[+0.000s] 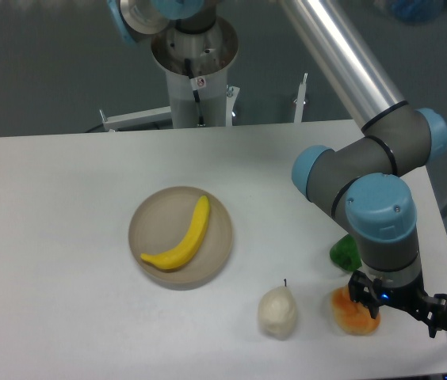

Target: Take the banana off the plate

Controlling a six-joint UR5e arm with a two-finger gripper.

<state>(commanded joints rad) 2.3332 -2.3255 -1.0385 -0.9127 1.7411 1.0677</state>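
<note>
The bright yellow banana (184,237) lies curved across the round beige plate (156,218) near the middle of the white table. My gripper (399,302) is far to the right of the plate, high over the table's front right corner, beside an orange-yellow lumpy fruit. Its black fingers and the wrist above show. The fingers are spread wide open. Nothing is seen held.
An orange-yellow lumpy fruit (353,313) sits right by the gripper. A green object (344,253) lies partly behind the arm, and a whitish pear-like fruit (277,311) sits front centre. The arm's base (196,71) stands at the back; the table's right edge is close to the gripper.
</note>
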